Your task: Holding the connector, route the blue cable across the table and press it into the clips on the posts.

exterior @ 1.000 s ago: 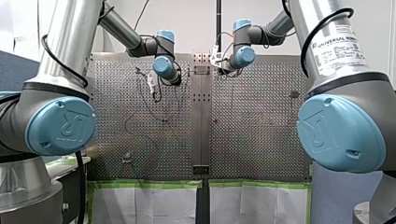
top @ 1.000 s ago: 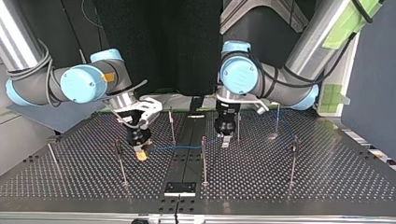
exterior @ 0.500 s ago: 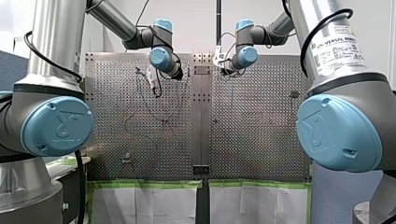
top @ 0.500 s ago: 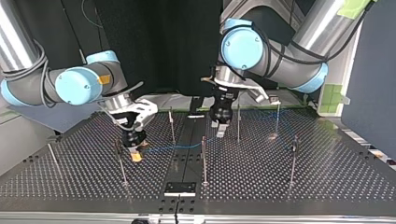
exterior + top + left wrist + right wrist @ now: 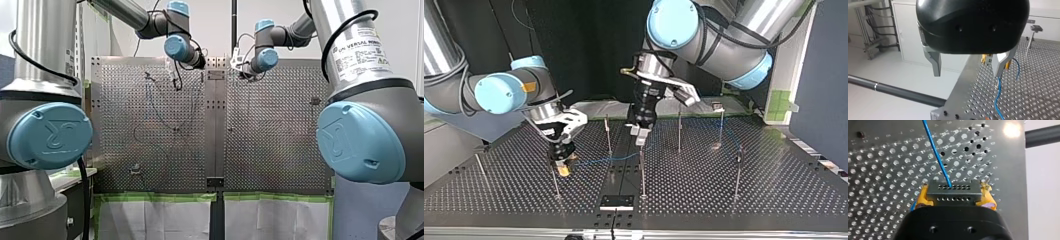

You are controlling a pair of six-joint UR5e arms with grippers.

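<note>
My right gripper [image 5: 955,196] clamped the grey perforated connector [image 5: 954,192] of the thin blue cable [image 5: 935,150] between yellow pads [image 5: 988,198]; my left gripper [image 5: 968,70] gaped wide, empty

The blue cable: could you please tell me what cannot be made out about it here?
Top view: the clips on the posts are too small to show whether the blue cable sits in any.
Right wrist view: the cable leaves the picture ahead of the connector.
Left wrist view: the edge cuts the cable off.
</note>
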